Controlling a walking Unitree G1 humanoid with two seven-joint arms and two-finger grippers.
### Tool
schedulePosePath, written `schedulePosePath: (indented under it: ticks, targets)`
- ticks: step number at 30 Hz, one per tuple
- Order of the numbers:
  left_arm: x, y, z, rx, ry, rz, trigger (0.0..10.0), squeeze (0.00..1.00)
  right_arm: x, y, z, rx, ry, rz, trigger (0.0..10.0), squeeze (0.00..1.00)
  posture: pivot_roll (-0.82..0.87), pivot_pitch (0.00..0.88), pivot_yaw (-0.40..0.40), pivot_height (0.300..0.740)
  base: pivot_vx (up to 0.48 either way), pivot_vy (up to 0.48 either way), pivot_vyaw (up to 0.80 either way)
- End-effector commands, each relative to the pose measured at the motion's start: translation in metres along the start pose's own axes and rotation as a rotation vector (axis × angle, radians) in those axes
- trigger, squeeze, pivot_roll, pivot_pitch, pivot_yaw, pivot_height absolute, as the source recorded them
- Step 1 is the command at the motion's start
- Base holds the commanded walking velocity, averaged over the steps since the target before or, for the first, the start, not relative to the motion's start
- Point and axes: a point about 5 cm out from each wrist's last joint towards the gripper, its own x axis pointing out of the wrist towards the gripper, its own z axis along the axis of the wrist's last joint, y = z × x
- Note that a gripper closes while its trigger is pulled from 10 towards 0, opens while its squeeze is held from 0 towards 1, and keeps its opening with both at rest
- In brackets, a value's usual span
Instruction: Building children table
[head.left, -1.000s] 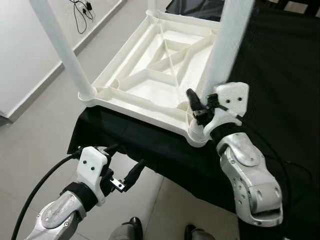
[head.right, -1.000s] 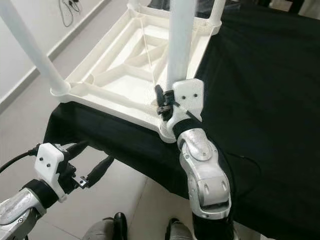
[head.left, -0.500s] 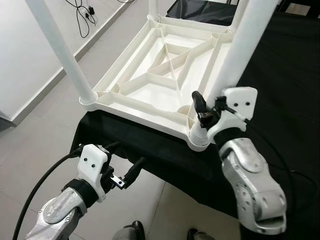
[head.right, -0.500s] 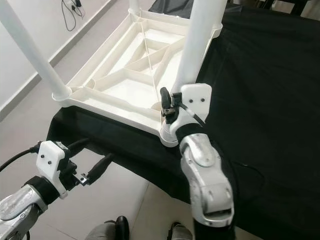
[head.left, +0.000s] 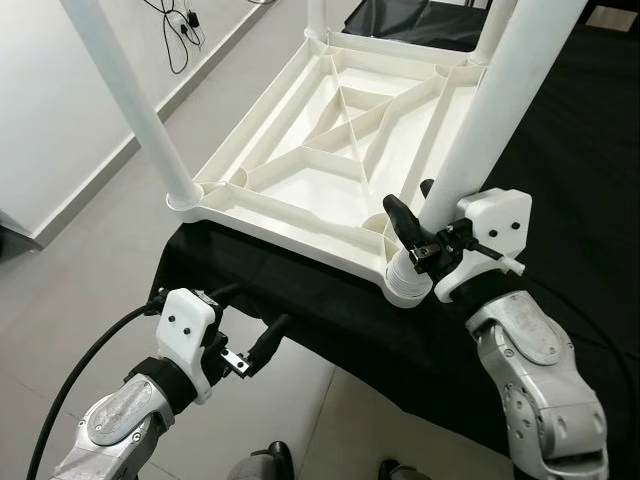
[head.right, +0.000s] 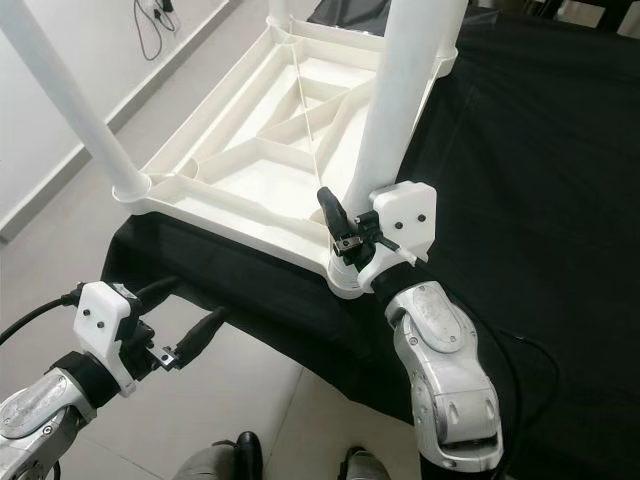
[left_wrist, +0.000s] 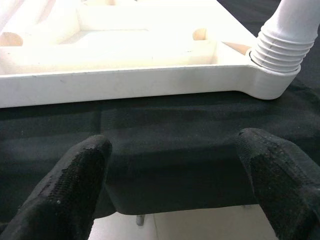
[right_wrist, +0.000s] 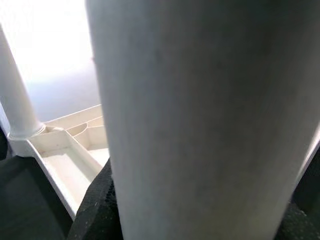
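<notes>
Right claw (head.left: 418, 222) grips white leg (head.left: 487, 130), now more tilted; left wrist view shows its ribbed base, not fully seated. Left claw (head.left: 248, 330) open, idle.

upturned white table (head.left: 300, 190) on black cloth (head.left: 560, 200)

White plastic children's table (head.left: 330, 160), upside down, ribbed underside facing up; centre to upper centre of frame, near edge resting on black cloth. White tube legs stand upright from corners: near-left leg (head.left: 135, 100) at upper left, near-right leg (head.left: 490, 120) at right of centre, ridged base not fully seated in corner socket (head.left: 405, 285).
</notes>
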Motion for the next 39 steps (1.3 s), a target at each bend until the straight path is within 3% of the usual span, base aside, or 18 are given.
schedulePosePath:
  ticks: [1, 7, 8, 10, 14, 20, 22, 24, 27, 35, 39]
  targets:
    - [-0.002, 0.000, -0.003, 0.015, 0.021, -0.011, 10.0, 0.00, -0.012, -0.003, -0.047, 0.036, 0.241, -0.016, 10.0, 0.00, -0.01, 0.266, 0.058, 0.740, 0.000, 0.000, 0.00]
    - [0.000, 0.003, 0.001, 0.024, 0.007, -0.010, 10.0, 0.00, -0.011, 0.002, -0.049, 0.034, 0.241, 0.018, 10.0, 0.00, 0.00, 0.262, 0.056, 0.740, 0.000, 0.000, 0.00]
    - [0.009, 0.008, 0.016, 0.016, -0.049, -0.019, 10.0, 0.00, -0.010, 0.003, -0.050, 0.033, 0.247, 0.034, 10.0, 0.00, -0.01, 0.255, 0.053, 0.740, 0.000, 0.000, 0.00]
    - [0.009, 0.008, 0.016, 0.016, -0.049, -0.019, 10.0, 0.00, -0.010, 0.003, -0.050, 0.033, 0.247, 0.034, 10.0, 0.00, -0.01, 0.255, 0.053, 0.740, 0.000, 0.000, 0.00]
    - [0.035, 0.008, 0.063, 0.003, -0.207, -0.115, 10.0, 0.00, -0.011, 0.006, -0.058, 0.010, 0.316, 0.063, 10.0, 0.00, -0.01, 0.255, 0.057, 0.740, 0.000, 0.000, 0.00]
    - [0.057, 0.009, 0.097, -0.015, -0.308, -0.190, 10.0, 0.00, -0.009, 0.007, -0.061, 0.013, 0.339, 0.072, 10.0, 0.00, -0.01, 0.255, 0.058, 0.740, 0.000, 0.000, 0.00]
    - [0.072, 0.006, 0.122, -0.048, -0.376, -0.275, 10.0, 0.00, -0.008, 0.009, -0.061, 0.018, 0.340, 0.083, 10.0, 0.00, -0.01, 0.255, 0.059, 0.740, 0.000, 0.000, 0.00]
    - [0.072, 0.006, 0.122, -0.048, -0.376, -0.275, 10.0, 0.00, -0.008, 0.009, -0.061, 0.018, 0.340, 0.083, 10.0, 0.00, -0.01, 0.255, 0.059, 0.740, 0.000, 0.000, 0.00]
    - [0.091, -0.003, 0.160, -0.066, -0.449, -0.450, 10.0, 0.00, -0.005, 0.013, -0.060, 0.025, 0.340, 0.108, 10.0, 0.00, -0.01, 0.255, 0.060, 0.740, 0.000, 0.000, 0.00]
    - [0.106, -0.013, 0.204, -0.038, -0.510, -0.625, 10.0, 0.00, 0.001, 0.016, -0.059, 0.025, 0.344, 0.127, 10.0, 0.00, -0.02, 0.256, 0.059, 0.740, 0.000, 0.000, 0.00]
    - [0.107, -0.012, 0.210, -0.031, -0.509, -0.694, 10.0, 0.00, 0.005, 0.015, -0.058, 0.028, 0.337, 0.130, 10.0, 0.00, -0.02, 0.256, 0.057, 0.740, 0.000, 0.000, 0.00]
